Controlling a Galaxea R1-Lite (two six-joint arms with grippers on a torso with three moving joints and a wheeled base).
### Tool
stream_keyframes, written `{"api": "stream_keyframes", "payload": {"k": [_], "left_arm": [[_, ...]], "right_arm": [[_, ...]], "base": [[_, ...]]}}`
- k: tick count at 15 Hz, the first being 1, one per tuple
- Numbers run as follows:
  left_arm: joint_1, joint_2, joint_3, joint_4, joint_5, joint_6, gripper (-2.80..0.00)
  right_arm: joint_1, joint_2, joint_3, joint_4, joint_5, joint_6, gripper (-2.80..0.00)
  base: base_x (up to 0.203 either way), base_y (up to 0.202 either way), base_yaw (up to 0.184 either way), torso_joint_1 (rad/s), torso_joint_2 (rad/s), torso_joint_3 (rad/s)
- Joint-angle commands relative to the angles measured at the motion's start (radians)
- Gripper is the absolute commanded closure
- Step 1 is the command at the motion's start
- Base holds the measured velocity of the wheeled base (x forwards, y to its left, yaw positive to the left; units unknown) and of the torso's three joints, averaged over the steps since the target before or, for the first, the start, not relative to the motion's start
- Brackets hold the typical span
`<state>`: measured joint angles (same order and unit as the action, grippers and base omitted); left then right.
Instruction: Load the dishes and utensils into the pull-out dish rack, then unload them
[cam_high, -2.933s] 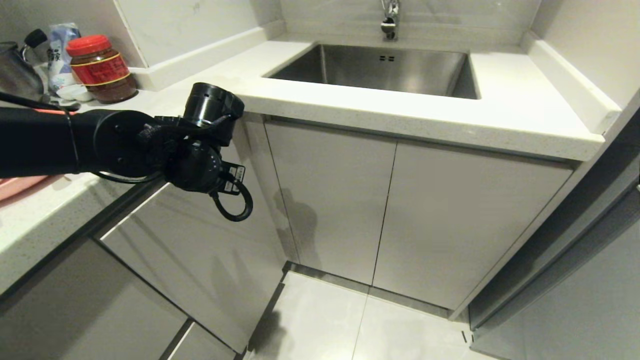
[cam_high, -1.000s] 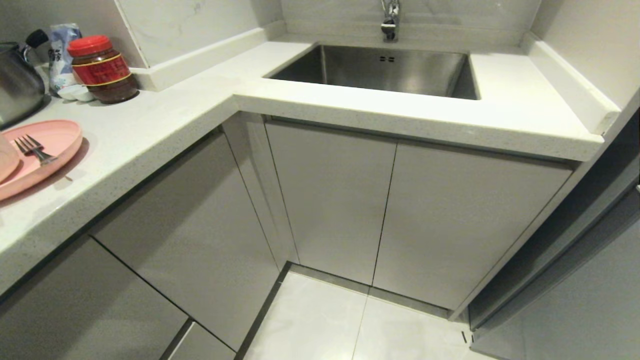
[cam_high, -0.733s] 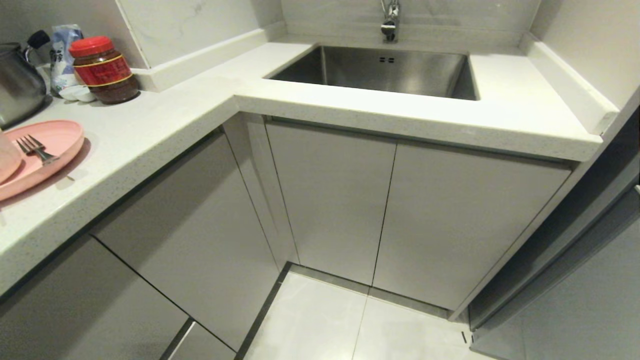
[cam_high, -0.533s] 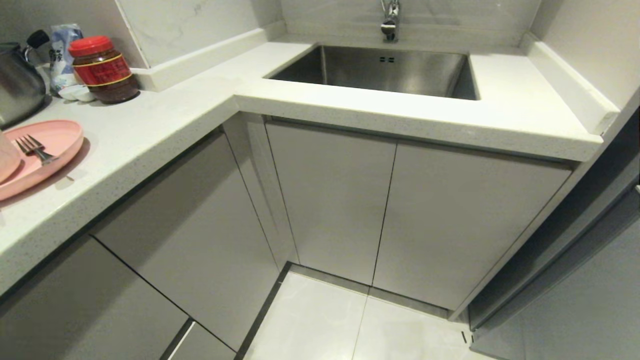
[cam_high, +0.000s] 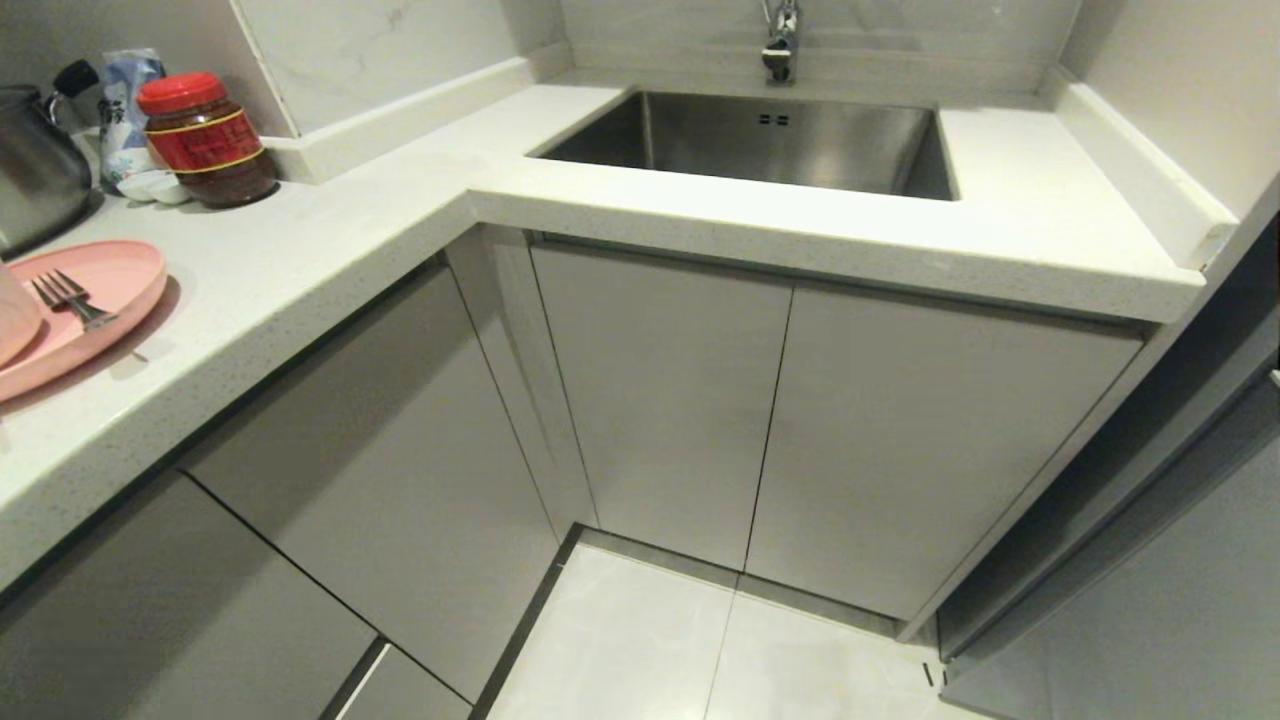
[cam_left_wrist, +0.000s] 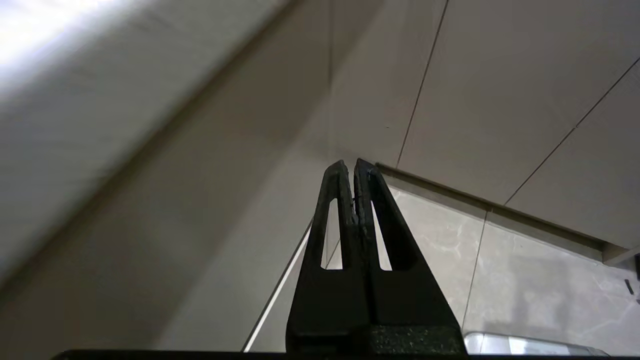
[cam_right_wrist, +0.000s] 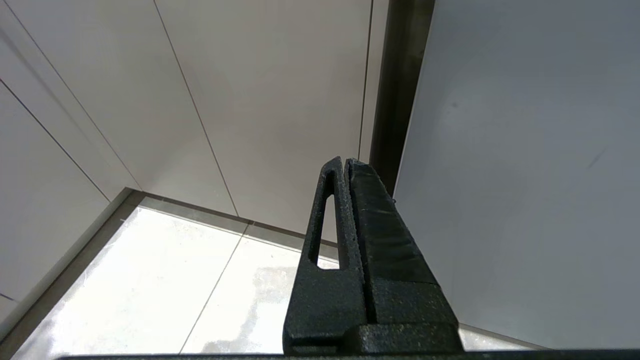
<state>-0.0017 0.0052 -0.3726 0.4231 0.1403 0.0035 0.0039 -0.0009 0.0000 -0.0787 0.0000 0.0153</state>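
Observation:
A pale-pink plate (cam_high: 95, 305) lies on the white counter at the far left in the head view, with a metal fork (cam_high: 65, 298) resting on it. The rim of a pale bowl (cam_high: 12, 322) shows at the picture's edge, over the plate. The pull-out dish rack is hidden; only closed white cabinet fronts (cam_high: 380, 450) show. Neither arm is in the head view. In the left wrist view my left gripper (cam_left_wrist: 350, 164) is shut and empty, facing low cabinet panels and floor tiles. My right gripper (cam_right_wrist: 345, 162) is shut and empty too, near a cabinet corner.
A steel sink (cam_high: 770, 140) with a faucet (cam_high: 780, 40) sits in the counter ahead. A red-lidded jar (cam_high: 205, 140), a packet and a steel pot (cam_high: 35, 165) stand at the back left. Pale floor tiles (cam_high: 700, 640) lie below, and a grey panel (cam_high: 1150, 600) stands at the right.
The left arm, which stood in front of the counter and hid the plate, has dropped out of the head view. The plate and fork now show. Only the left arm moved in the last second.

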Motion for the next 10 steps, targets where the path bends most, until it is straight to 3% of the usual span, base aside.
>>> {"api": "stream_keyframes", "payload": {"k": [1, 2, 4, 6, 8, 10], "left_arm": [[0.001, -0.004, 0.268, -0.329, -0.024, 0.018, 0.00], [0.001, -0.004, 0.345, -0.428, -0.065, 0.030, 0.00], [0.002, -0.004, 0.384, -0.424, -0.166, 0.060, 0.00], [0.002, -0.004, 0.386, -0.442, -0.166, 0.062, 0.00], [0.002, -0.004, 0.385, -0.446, -0.157, 0.009, 0.00], [0.002, -0.004, 0.385, -0.446, -0.146, 0.003, 0.00]], "right_arm": [[0.001, 0.001, 0.026, -0.001, 0.000, 0.000, 0.00], [0.001, 0.001, 0.026, -0.001, 0.000, 0.000, 0.00], [0.001, 0.001, 0.026, -0.001, 0.000, 0.000, 0.00], [0.001, 0.001, 0.026, -0.001, 0.000, 0.000, 0.00], [0.001, 0.001, 0.026, -0.001, 0.000, 0.000, 0.00], [0.001, 0.001, 0.026, -0.001, 0.000, 0.000, 0.00]], "base": [[0.000, 0.000, 0.000, 0.000, 0.00, 0.000], [0.000, 0.000, 0.000, 0.000, 0.00, 0.000], [0.000, 0.000, 0.000, 0.000, 0.00, 0.000], [0.000, 0.000, 0.000, 0.000, 0.00, 0.000], [0.000, 0.000, 0.000, 0.000, 0.00, 0.000], [0.000, 0.000, 0.000, 0.000, 0.00, 0.000]]}}
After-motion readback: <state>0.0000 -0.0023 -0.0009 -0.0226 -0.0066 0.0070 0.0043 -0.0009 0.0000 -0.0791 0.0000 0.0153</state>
